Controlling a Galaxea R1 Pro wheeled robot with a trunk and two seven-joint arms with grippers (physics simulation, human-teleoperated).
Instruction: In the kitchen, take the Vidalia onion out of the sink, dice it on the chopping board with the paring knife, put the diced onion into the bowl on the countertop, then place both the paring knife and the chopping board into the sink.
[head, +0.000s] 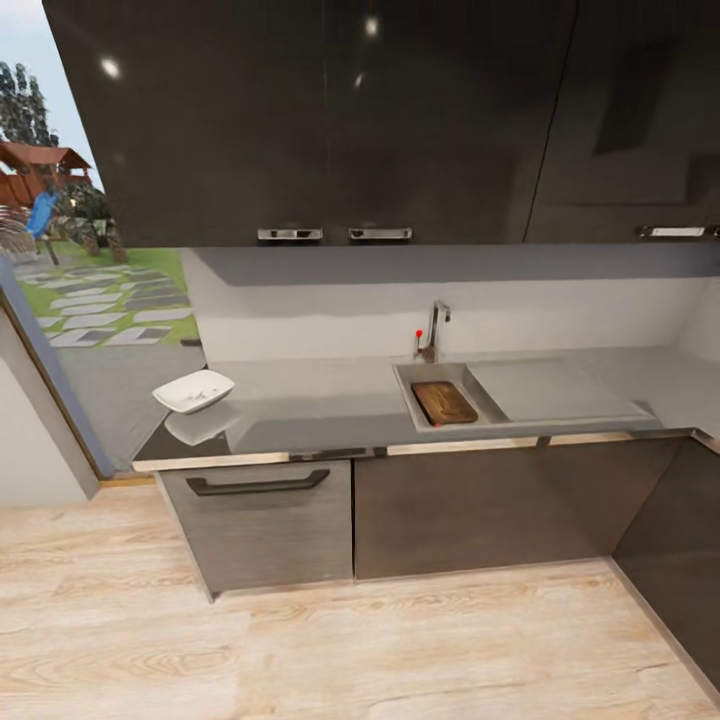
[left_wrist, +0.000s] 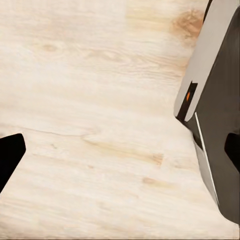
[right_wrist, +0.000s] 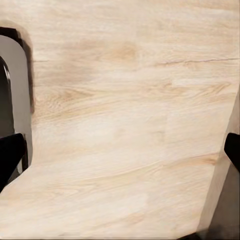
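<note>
Lying in the sink (head: 405, 378) basin beside the tap, the chopping board (head: 444, 402) runs its long axis front to back. Well left of the sink sits the bowl (head: 193, 391). Both grippers hang released over wooden floor, neither visibly nearer.

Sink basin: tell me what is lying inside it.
The sink holds the chopping board, lying flat in the basin. Whatever may sit beneath the board is covered; no knife can be made out from this distance.

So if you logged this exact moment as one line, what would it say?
stage: away from counter | board: in sink | bowl: on countertop, left of sink | both wrist views: wood floor
</note>
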